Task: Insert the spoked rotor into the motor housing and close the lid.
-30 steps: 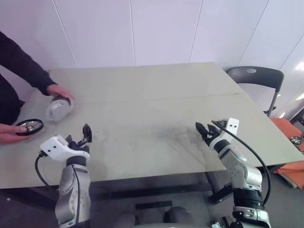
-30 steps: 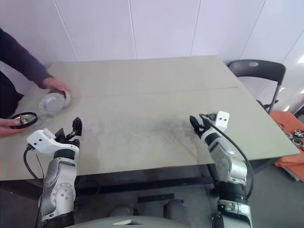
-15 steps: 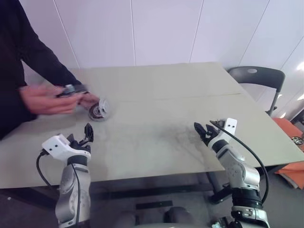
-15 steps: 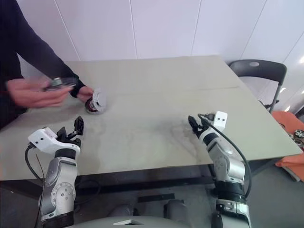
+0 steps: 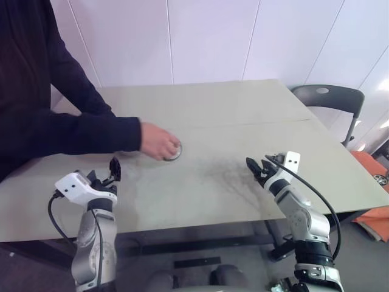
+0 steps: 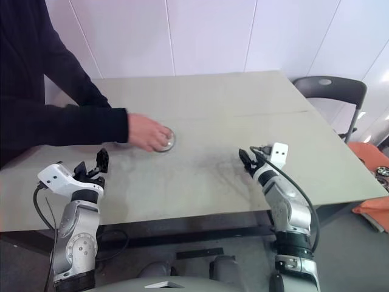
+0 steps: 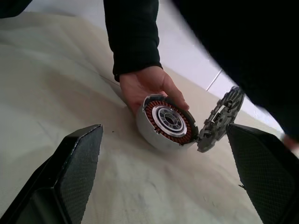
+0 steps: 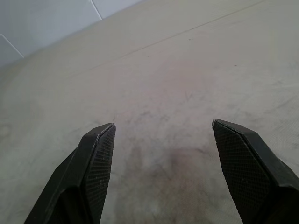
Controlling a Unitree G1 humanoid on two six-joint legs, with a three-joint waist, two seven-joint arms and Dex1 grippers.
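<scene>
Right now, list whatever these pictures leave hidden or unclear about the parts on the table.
- Motor housing, head views: hidden behind the person's near forearm.
- Motor housing, left wrist view: its back is hidden by the cupping palm.
- Lid, left wrist view: it stands on edge beside the housing. I cannot tell whether they touch or what props it; a dark blurred sleeve crowds its top.

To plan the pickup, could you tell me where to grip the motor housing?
Probably across the grey outer rim of the motor housing, from the side of the left claw: a person's hand cups its far side, and its winding face tilts that way.
</scene>
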